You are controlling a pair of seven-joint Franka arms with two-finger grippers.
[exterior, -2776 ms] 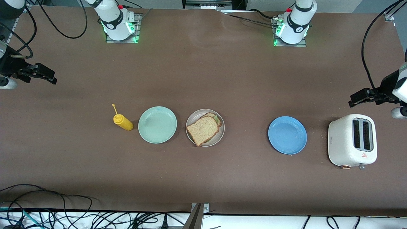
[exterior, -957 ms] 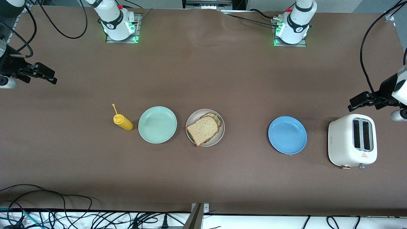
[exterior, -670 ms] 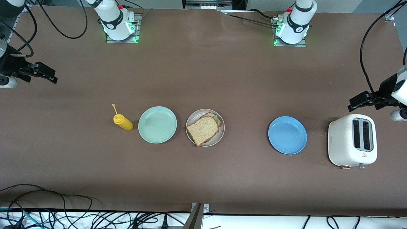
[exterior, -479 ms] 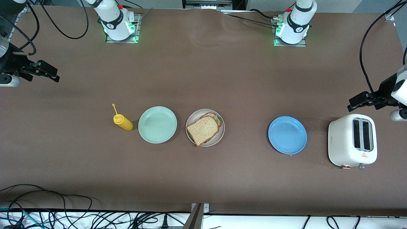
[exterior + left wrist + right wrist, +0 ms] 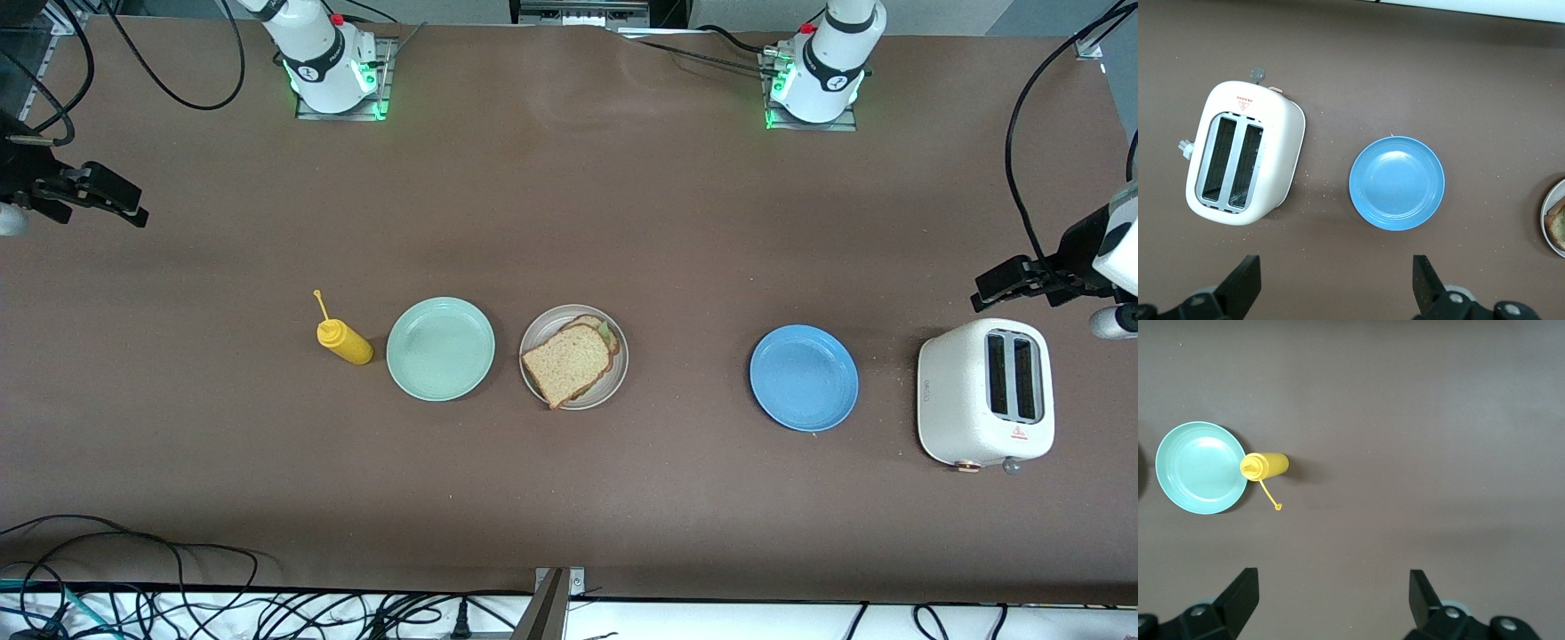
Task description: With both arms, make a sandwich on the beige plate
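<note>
Assembled sandwich (image 5: 569, 363) on the beige plate (image 5: 613, 384) at mid-worktop; both arms drawn back to the worktop ends, fingers released.

The worktop (image 5: 569, 498) is covered in a plain brown sheet, faintly rippled between the two arm bases and lightly crumbed around the white toaster (image 5: 985, 393) and blue plate (image 5: 804, 378). A row runs along it: yellow squeeze bottle (image 5: 343, 340) just beside the mint-green plate (image 5: 440, 348), then the beige plate, with the blue plate and the toaster toward the left arm's end. The top bread slice sits askew, a green lettuce edge showing. The left gripper (image 5: 1337, 283) hangs spread and empty over the bare sheet beside the toaster; the right gripper (image 5: 1331, 597) likewise over the bare right-arm end. Black cables lie tangled below the worktop's near edge.
</note>
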